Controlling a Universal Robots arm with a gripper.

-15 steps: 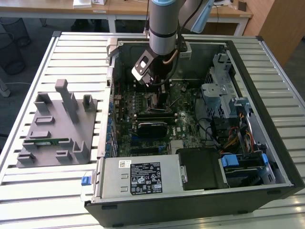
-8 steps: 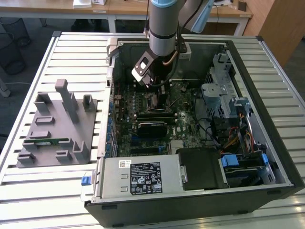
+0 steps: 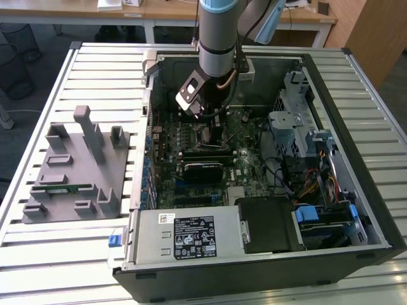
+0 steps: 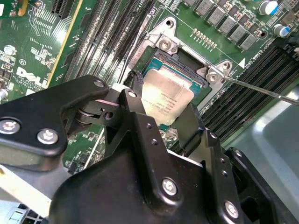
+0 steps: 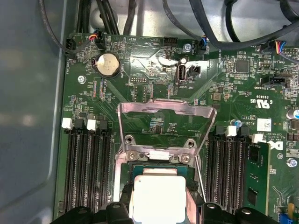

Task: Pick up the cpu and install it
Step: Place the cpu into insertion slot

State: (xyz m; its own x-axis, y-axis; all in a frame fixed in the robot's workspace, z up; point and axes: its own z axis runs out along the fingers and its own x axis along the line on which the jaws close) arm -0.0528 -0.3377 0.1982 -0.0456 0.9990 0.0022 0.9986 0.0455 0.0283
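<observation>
The cpu (image 4: 166, 98), a flat square chip with a pale silvery top, lies level over the open socket (image 4: 205, 86) on the green motherboard. In the first wrist view the cpu (image 5: 156, 198) sits just below the socket's raised metal load plate (image 5: 166, 109). My gripper (image 4: 161, 100) has its black fingers (image 4: 135, 93) pressed against two opposite edges of the chip, shut on it. From the exterior view, the gripper (image 3: 206, 130) reaches down into the middle of the open computer case (image 3: 356, 210).
Memory slots (image 5: 84, 163) flank the socket on both sides. The thin lever wire (image 4: 261, 89) sticks out beside the socket. A silver power supply (image 3: 191, 235) sits at the case's front. A grey fixture (image 3: 73, 171) holding a green memory stick (image 3: 63, 189) sits on the exterior view's left.
</observation>
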